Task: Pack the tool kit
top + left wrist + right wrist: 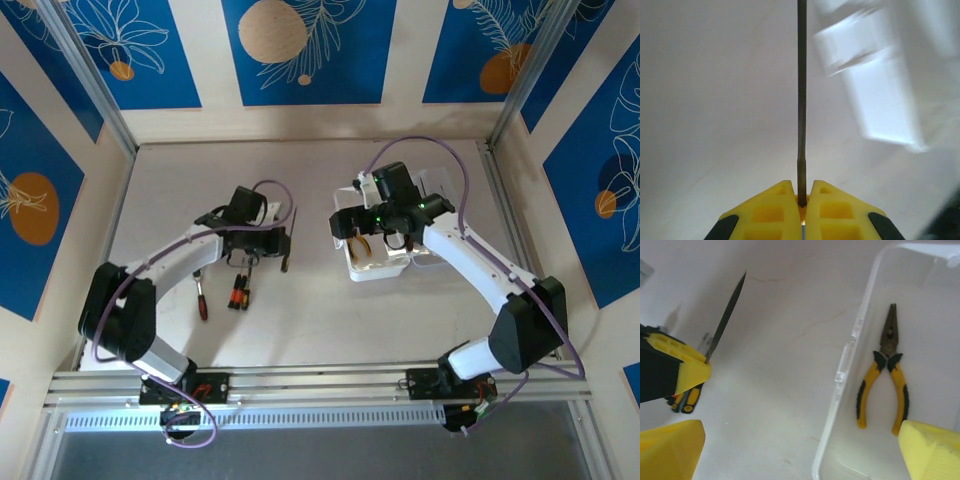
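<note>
Between fingertips of left gripper (802, 200), we clamp slim screwdriver shaft (801, 100); narrow grip may let it swivel. Above case (860, 325), right gripper (800, 442) gapes empty.

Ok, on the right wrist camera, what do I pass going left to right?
The left claw, shut on a thin dark tool that slants up to the right → the rim of the clear case → the yellow-handled pliers lying inside the case.
</note>
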You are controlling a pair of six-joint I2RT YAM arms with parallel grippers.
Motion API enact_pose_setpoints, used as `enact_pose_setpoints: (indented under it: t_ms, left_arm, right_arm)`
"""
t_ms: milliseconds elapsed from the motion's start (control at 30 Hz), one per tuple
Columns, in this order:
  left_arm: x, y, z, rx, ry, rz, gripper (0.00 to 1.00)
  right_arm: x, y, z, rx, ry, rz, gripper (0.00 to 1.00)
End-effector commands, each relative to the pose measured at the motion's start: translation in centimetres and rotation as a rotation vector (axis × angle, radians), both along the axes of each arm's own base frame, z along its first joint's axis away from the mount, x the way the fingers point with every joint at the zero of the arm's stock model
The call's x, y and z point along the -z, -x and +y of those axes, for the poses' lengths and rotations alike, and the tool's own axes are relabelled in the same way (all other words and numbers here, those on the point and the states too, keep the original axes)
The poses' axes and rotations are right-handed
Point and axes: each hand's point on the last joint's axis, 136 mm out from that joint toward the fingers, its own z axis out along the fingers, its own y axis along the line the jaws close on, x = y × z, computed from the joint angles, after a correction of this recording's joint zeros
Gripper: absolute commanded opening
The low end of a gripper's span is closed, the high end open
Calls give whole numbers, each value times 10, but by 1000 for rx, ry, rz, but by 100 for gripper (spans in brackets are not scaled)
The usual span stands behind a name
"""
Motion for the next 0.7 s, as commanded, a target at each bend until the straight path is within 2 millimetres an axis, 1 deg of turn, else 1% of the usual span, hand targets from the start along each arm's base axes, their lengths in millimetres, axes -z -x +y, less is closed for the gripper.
enact_pose_setpoints:
  t_ms: [0, 33, 133, 200, 333, 400, 500, 533, 567, 667]
  left_arm:
    - [-80, 2, -44, 116, 253, -115, 0]
    - [-91, 3, -50, 131, 273, -132, 0]
    - [-107, 7, -62, 164, 302, -164, 0]
    - [-113, 12, -71, 185, 328, -165, 0]
    - [-116, 19, -81, 208, 360, -166, 0]
    - [-115, 22, -85, 221, 361, -164, 0]
    - [-118, 25, -88, 231, 368, -168, 0]
    - [-119, 25, -89, 235, 370, -171, 0]
    - [-121, 26, -90, 240, 373, -173, 0]
    - [-123, 27, -93, 250, 377, -179, 0]
  right_arm:
    - [-27, 3, 14, -5, -155, -35, 100]
    - [-33, 1, 15, 2, -188, -49, 99]
    - [-48, -4, 17, 24, -266, -78, 95]
    - [-58, -7, 20, 27, -307, -95, 88]
    - [-70, -12, 24, 32, -363, -114, 72]
    - [-70, -13, 28, 29, -381, -108, 66]
    - [-66, -15, 31, 28, -390, -90, 60]
    - [-65, -16, 32, 25, -394, -85, 56]
    - [-64, -16, 34, 23, -399, -81, 50]
    - [-61, -16, 37, 17, -412, -67, 43]
